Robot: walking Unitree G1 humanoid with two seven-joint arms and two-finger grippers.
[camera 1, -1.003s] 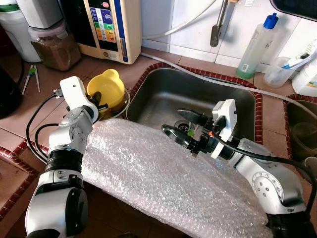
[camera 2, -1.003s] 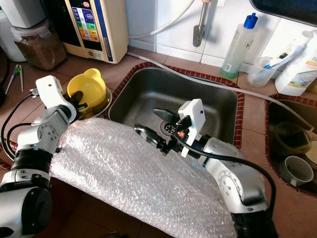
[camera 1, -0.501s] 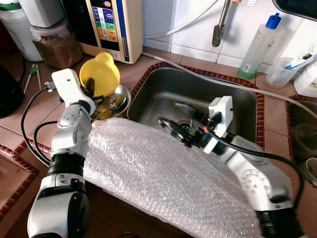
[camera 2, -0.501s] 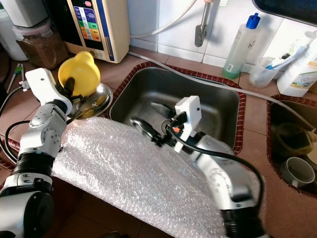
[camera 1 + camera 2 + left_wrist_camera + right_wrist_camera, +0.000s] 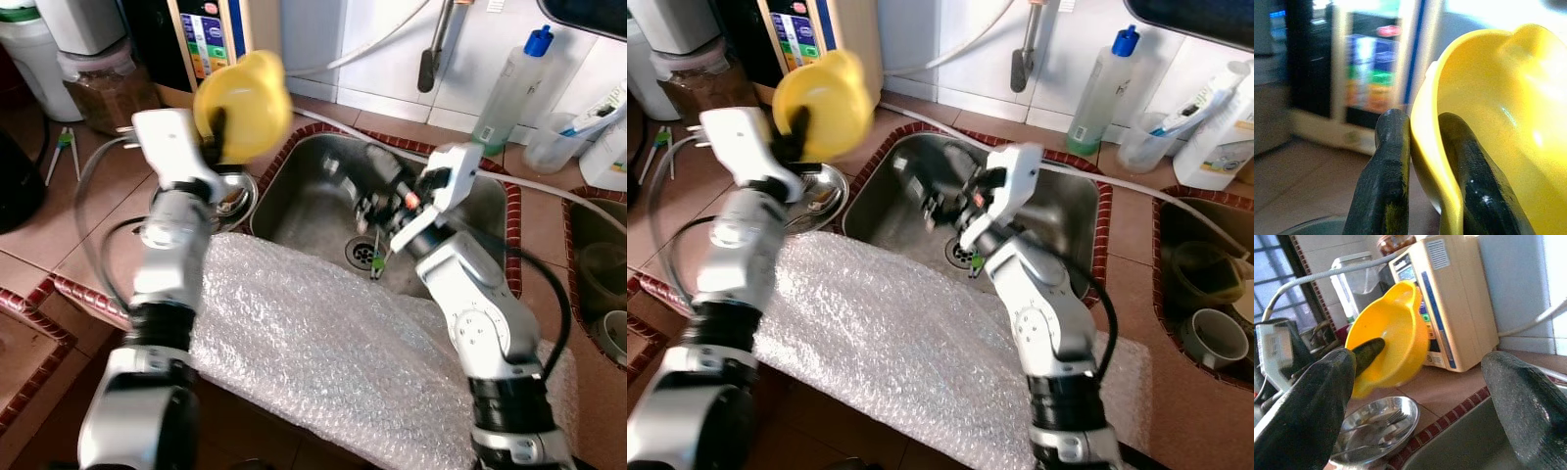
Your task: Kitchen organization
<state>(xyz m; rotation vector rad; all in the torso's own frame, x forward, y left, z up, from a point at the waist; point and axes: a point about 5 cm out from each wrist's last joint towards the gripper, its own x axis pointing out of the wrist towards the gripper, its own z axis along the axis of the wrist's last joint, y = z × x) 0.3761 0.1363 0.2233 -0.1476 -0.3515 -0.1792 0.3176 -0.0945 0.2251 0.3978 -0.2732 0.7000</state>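
Note:
A yellow bowl with ear-shaped handles [image 5: 242,103] hangs tilted in the air above the counter, left of the sink [image 5: 313,211]. My left gripper [image 5: 217,132] is shut on its rim; in the left wrist view the two black fingers [image 5: 1393,161] pinch the yellow wall [image 5: 1488,98]. My right gripper [image 5: 370,188] hovers open over the sink basin, nothing between its fingers [image 5: 1308,401], and faces the yellow bowl [image 5: 1393,340]. Under the bowl sits a steel dish [image 5: 235,199] holding cutlery.
A bubble wrap sheet [image 5: 323,343] covers the counter's front edge. A water purifier [image 5: 220,39], a jar [image 5: 98,93] and a kettle stand at the back left. A blue-capped bottle [image 5: 509,88] and tubs stand right of the tap. A second basin [image 5: 1205,294] holds cups.
My left gripper has lifted the yellow bowl out of the steel dish, up and to the right. My right gripper rose from the bubble wrap's edge to above the sink.

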